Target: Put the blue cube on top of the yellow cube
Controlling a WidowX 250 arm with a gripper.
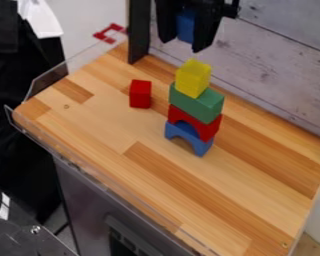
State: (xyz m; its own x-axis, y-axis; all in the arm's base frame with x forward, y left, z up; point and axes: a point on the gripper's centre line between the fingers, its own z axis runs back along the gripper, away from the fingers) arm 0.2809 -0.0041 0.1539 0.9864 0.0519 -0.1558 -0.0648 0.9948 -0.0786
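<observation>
Camera view: the tool (185,44) grips the blue cube (185,26) between its fingers, above the yellow cube (193,78).

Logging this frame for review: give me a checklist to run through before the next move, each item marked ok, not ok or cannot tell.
1. Blue cube held between the jaws of the gripper: ok.
2. Yellow cube at the top of the stack, on the green block, nothing resting on it: ok.
3. Red arch and blue arch under the green block, stack standing: ok.
4. Blue cube lined up over the yellow cube in depth: cannot tell from this one angle.
5. Red block apart from the stack: ok.
</observation>
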